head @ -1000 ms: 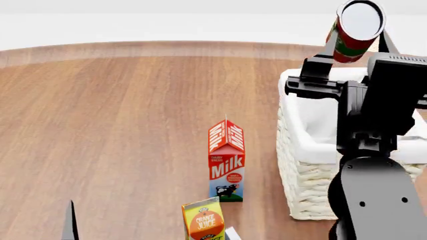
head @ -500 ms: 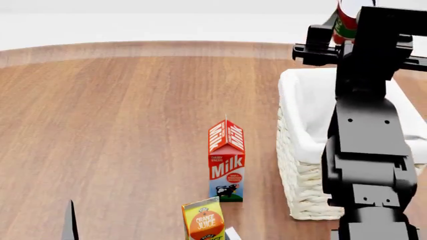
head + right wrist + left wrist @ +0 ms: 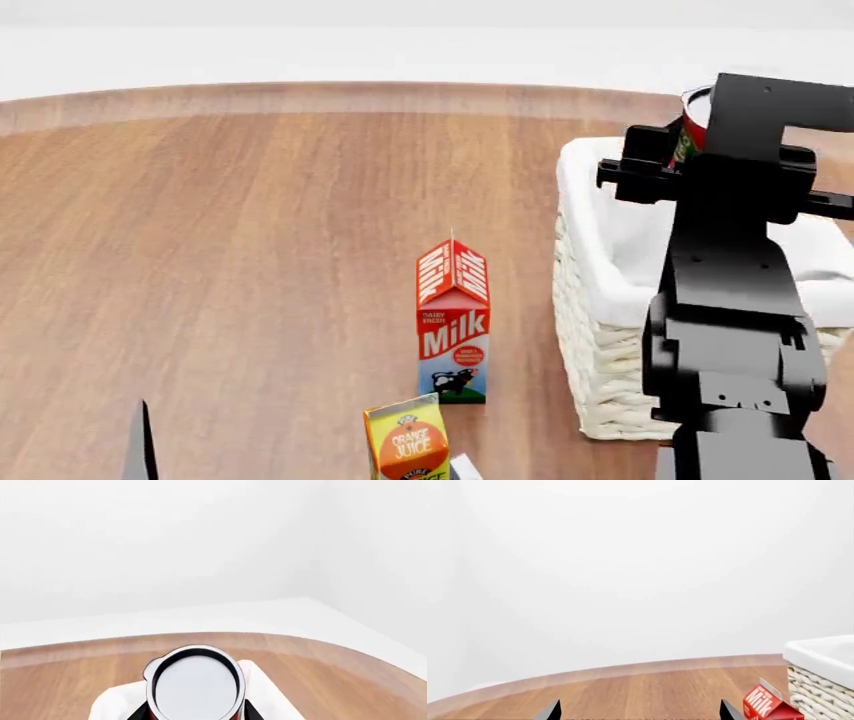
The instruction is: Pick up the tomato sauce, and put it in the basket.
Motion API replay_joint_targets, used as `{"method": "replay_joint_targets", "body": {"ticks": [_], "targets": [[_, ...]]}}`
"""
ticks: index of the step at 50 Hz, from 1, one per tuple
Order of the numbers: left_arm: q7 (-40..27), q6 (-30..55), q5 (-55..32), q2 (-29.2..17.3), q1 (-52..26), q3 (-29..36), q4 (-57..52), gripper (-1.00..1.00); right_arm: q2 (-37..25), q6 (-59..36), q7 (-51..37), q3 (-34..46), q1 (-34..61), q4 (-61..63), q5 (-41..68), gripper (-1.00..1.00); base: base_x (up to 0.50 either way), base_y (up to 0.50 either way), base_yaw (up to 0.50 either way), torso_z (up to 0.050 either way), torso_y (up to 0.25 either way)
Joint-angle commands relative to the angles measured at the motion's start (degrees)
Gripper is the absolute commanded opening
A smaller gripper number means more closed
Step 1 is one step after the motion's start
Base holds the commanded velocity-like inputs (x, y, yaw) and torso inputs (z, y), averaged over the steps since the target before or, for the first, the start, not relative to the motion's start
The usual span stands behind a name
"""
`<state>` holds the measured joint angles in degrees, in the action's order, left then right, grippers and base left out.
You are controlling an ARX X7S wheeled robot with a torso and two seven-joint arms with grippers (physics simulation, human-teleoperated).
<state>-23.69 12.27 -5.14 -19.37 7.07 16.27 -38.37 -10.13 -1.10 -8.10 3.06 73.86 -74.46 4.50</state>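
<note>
The tomato sauce can (image 3: 691, 125), red-and-green with a silvery top, is held in my right gripper (image 3: 694, 135) above the far part of the basket (image 3: 601, 300). Most of the can is hidden behind the black arm in the head view. In the right wrist view the can's silvery top (image 3: 195, 687) fills the space between the jaws, with the basket's white liner (image 3: 267, 700) below it. My left gripper (image 3: 639, 715) is open and empty, low at the near left; only its fingertips (image 3: 550, 712) show. One fingertip shows in the head view (image 3: 138, 445).
A red milk carton (image 3: 454, 320) stands left of the basket. An orange juice carton (image 3: 408, 440) stands nearer me, with a further item partly visible by it. The wooden table's far edge (image 3: 334, 90) curves across the back.
My right arm has swung over the basket and come down, carrying the can from high above to just over the basket's far part. The left gripper has not moved.
</note>
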Motion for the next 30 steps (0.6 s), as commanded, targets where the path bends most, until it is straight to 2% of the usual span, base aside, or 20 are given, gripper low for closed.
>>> {"method": "replay_joint_targets", "body": {"ticks": [1, 13, 27, 28, 30], "targets": [[-0.2, 0.0, -0.1, -0.1, -0.1, 0.3, 0.4, 1.00, 0.4, -3.2, 0.0, -3.6, -2.3, -0.5, -3.0, -1.00, 0.00, 0.00, 0.00, 0.000, 0.000], [-0.3, -0.1, 0.0, -0.3, -0.1, 0.6, 0.5, 1.00, 0.6, -9.6, 0.2, -4.5, -3.4, -0.5, -4.2, -1.00, 0.00, 0.00, 0.00, 0.000, 0.001], [-0.6, -0.3, -0.2, -0.4, -0.3, 0.8, 0.7, 1.00, 0.6, -8.8, 0.0, -4.5, -3.4, -0.5, -4.5, -1.00, 0.00, 0.00, 0.00, 0.000, 0.000], [-0.6, -0.3, -0.2, -0.4, -0.3, 0.8, 0.7, 1.00, 0.6, -8.8, 0.1, -4.5, -3.4, -0.5, -4.5, 1.00, 0.00, 0.00, 0.00, 0.000, 0.000], [-0.6, -0.3, -0.2, -0.4, -0.3, 0.9, 0.8, 1.00, 0.5, -8.9, -0.4, -4.6, -3.5, -0.5, -4.4, 1.00, 0.00, 0.00, 0.00, 0.000, 0.000]]}}
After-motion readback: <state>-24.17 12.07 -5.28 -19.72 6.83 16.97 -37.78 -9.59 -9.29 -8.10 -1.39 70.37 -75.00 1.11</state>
